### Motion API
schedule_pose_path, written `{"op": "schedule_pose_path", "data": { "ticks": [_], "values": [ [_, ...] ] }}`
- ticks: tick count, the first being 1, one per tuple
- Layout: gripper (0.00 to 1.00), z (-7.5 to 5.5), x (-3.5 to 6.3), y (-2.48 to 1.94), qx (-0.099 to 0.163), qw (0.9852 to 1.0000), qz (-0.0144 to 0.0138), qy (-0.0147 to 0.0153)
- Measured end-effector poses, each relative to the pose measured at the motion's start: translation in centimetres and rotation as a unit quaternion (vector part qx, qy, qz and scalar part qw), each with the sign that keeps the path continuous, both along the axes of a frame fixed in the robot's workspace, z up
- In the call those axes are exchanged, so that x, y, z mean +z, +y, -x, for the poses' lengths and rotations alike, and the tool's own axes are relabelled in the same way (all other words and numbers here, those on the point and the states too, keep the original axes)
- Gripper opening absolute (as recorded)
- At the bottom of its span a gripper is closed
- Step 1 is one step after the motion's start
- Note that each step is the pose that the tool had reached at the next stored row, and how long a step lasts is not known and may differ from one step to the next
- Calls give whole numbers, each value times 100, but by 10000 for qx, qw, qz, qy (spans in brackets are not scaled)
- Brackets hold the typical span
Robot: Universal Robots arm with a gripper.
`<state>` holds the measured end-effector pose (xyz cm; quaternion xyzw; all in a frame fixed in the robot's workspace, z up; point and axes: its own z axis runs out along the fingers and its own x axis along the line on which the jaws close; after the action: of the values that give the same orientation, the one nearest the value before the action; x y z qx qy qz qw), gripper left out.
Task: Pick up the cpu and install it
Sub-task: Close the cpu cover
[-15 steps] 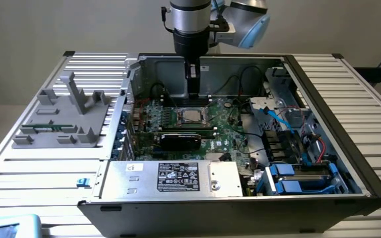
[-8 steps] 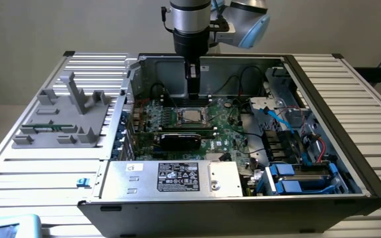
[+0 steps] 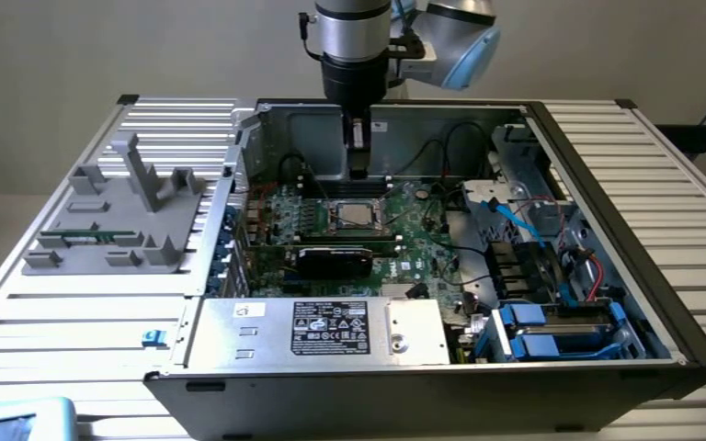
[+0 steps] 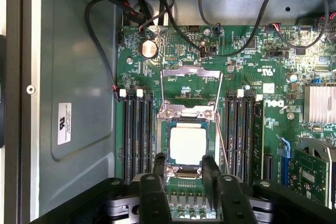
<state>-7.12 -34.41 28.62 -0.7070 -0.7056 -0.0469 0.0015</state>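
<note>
Gripper [image 4: 184,161] hovers just above seated cpu [image 4: 187,144].

The cpu [image 4: 187,145] lies in the socket [image 4: 186,113], apparently seated, between memory slots [image 4: 137,129] on the motherboard [image 4: 262,61].

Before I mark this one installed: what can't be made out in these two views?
- Whether the cpu sits fully down in its socket: the wrist view looks straight down on it.
- Socket's near edge: wrist view, covered by the gripper's body.
</note>
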Motion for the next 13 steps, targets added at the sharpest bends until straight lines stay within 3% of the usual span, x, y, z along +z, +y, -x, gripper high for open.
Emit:
{"op": "schedule_pose_path", "data": {
  "ticks": [3, 6, 13],
  "values": [
    [31, -57, -1, 0, -3, 10000, -1, 0],
    [13, -128, -1, 0, -5, 10000, 0, 0],
    [12, -321, -10, 0, -12, 10000, -1, -1]
  ]
}}
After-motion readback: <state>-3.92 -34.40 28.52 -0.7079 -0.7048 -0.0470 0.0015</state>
